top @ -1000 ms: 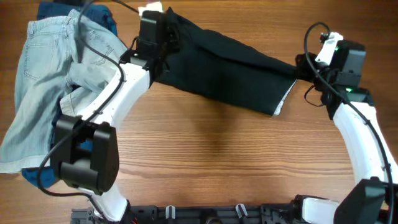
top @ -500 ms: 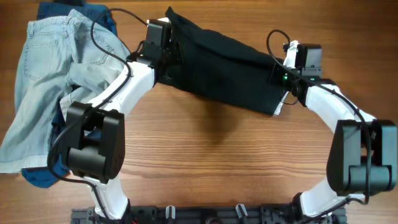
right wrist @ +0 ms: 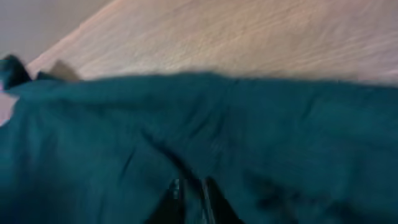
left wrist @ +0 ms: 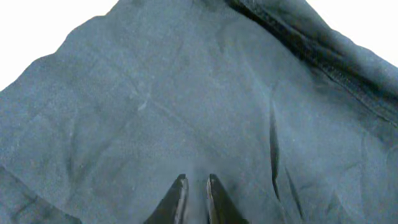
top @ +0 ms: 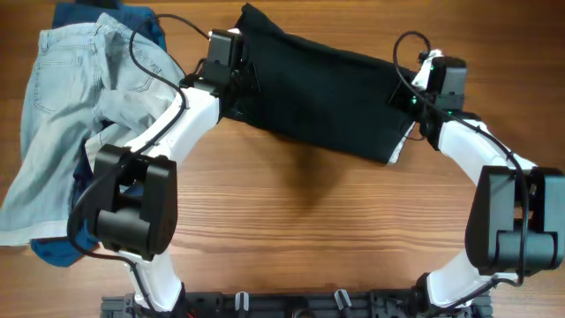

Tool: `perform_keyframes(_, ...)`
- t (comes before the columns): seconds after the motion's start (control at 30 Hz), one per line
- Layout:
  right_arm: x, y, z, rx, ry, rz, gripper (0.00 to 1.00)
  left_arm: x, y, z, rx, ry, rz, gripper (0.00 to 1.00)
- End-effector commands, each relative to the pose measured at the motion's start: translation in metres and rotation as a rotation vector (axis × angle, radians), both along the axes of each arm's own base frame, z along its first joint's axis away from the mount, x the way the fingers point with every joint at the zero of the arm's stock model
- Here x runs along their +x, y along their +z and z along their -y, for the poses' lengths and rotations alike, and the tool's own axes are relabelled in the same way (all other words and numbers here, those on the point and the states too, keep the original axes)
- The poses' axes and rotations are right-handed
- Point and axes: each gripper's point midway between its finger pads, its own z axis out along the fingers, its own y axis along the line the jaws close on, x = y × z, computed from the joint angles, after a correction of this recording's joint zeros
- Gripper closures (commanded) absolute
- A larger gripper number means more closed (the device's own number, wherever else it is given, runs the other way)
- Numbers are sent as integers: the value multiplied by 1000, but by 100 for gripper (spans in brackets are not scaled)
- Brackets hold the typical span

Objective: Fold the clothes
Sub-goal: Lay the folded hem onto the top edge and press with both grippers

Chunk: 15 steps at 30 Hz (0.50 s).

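The black shorts [top: 318, 106] lie spread across the back of the table, with a strip of pale lining [top: 402, 146] showing at their right corner. My left gripper [top: 243, 75] is over their left end. In the left wrist view its fingertips [left wrist: 194, 179] stand a narrow gap apart on smooth black fabric [left wrist: 186, 93], pinching nothing. At the right end my right gripper [top: 408, 93] rests on the shorts. The right wrist view is blurred. There the fingertips [right wrist: 191, 182] sit close together against the cloth [right wrist: 249, 124], and a grip cannot be made out.
Light-blue denim [top: 62, 115] is heaped at the far left over dark-blue pieces [top: 146, 22], which also show at the front left corner [top: 53, 252]. Bare wooden table [top: 309, 221] runs in front of the shorts. The arm bases stand along the front edge.
Both arms came lower over the ends of the shorts, the right one also moving inward. The right gripper then drew slightly back toward the right, and the shorts' upper right edge now lies farther back.
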Motion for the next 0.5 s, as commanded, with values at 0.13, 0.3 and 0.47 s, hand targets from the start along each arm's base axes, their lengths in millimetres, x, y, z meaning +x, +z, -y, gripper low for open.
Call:
perform_keyframes(0.13,11,16,41,-50,-115,59,54,-4,-6,-3,10,-5,-24,88)
perform_keyframes(0.3,14,-4,86,-68,-213,44,54,-11,-13,-5,22,-5,-63,86)
perform_keyframes(0.47,7,-50,82,-43,-194,-56,54,-11,-12,-5,23,-5,-63,69)
